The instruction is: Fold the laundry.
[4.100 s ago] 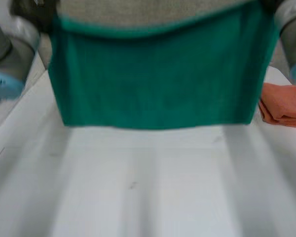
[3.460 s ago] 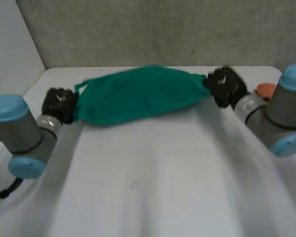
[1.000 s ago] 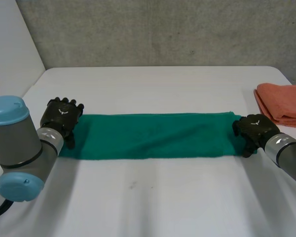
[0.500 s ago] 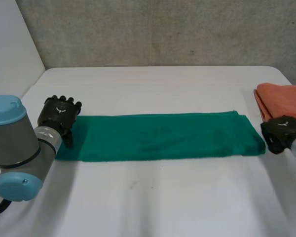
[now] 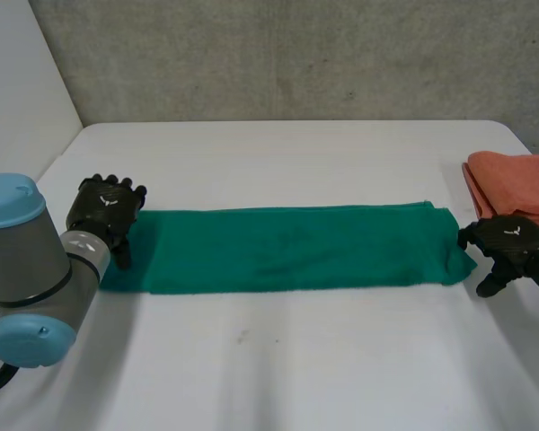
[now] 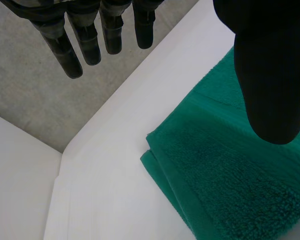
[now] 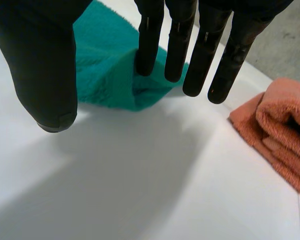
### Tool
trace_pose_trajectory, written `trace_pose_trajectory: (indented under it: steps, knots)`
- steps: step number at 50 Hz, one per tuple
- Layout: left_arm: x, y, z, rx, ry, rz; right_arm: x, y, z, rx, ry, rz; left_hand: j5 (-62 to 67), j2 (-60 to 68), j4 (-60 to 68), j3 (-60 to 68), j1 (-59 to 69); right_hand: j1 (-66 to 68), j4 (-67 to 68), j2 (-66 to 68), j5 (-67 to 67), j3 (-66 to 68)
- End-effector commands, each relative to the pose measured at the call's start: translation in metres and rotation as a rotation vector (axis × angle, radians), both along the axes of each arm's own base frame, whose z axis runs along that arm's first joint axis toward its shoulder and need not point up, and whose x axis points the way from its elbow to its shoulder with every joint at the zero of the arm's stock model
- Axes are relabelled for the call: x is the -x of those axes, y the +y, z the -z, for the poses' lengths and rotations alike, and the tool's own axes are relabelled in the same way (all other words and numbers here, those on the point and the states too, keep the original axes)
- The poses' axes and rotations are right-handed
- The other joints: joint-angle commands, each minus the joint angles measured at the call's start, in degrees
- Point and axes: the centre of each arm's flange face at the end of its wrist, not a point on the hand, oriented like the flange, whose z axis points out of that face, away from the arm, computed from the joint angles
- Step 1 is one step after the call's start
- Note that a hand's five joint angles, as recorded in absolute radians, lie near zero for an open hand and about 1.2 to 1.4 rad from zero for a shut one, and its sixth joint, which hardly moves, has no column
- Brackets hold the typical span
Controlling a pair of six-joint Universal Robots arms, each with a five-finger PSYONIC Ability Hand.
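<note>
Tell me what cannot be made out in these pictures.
- Head view: the left hand hides part of the green towel at its left end.
- Head view: the picture's edge cuts off the orange towel.
- Right wrist view: the fingers of the right hand cover the green towel's corner, so contact is unclear.

Bright, soft light falls on the white table. The green towel has a thin shadow under its near edge. Folds of the orange towel look dark.
</note>
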Motion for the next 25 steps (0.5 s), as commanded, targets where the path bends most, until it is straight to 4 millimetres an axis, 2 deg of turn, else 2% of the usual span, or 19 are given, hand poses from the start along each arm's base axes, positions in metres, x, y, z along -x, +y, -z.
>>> trace_pose_trajectory:
  steps: [1, 6, 8, 9, 12, 16, 21, 25]
  knots:
    - [-0.001, 0.000, 0.001, -0.001, 0.000, -0.003, -0.011, -0.003, -0.005, 0.035, 0.002, -0.028, -2.4, -1.3, -1.3, -1.6, -0.8, 6.3, 2.5, 2.3, 2.6, 2.5]
    - [-0.001, 0.000, 0.001, -0.001, 0.000, -0.003, -0.011, -0.004, -0.008, 0.062, 0.020, -0.010, -2.4, -1.3, -1.3, -1.6, -0.8, 6.8, 3.0, 2.8, 3.1, 3.1]
    - [-0.001, 0.000, 0.001, -0.001, 0.000, -0.003, -0.010, -0.005, -0.018, 0.093, 0.025, 0.001, -2.4, -1.3, -1.3, -1.6, -0.8, 6.1, 2.3, 2.2, 2.4, 2.4]
    - [-0.001, -0.001, 0.000, 0.000, 0.000, -0.004, -0.009, -0.005, -0.033, 0.131, 0.022, 0.012, -2.4, -1.3, -1.3, -1.6, -0.8, 5.0, 1.2, 1.0, 1.3, 1.2]
    - [-0.001, -0.001, 0.001, -0.002, 0.001, -0.004, -0.009, -0.004, -0.050, 0.170, -0.001, 0.019, -2.4, -1.3, -1.3, -1.6, -0.8, 2.9, -0.9, -1.0, -0.8, -0.8]
    - [-0.001, 0.000, 0.001, -0.001, 0.000, -0.001, -0.008, -0.005, -0.049, 0.164, -0.006, 0.021, -2.4, -1.3, -1.3, -1.6, -0.8, 2.1, -1.7, -1.9, -1.6, -1.7]
    - [0.000, 0.000, 0.002, -0.005, 0.002, 0.000, -0.011, -0.005, -0.028, 0.100, -0.010, 0.009, -2.4, -1.3, -1.3, -1.6, -0.8, 2.8, -1.1, -1.2, -0.9, -1.0]
    - [0.000, 0.000, 0.002, -0.007, 0.010, 0.000, -0.012, -0.007, -0.019, 0.077, -0.012, 0.002, -2.4, -1.3, -1.3, -1.6, -0.8, 4.1, 0.3, 0.1, 0.4, 0.4]
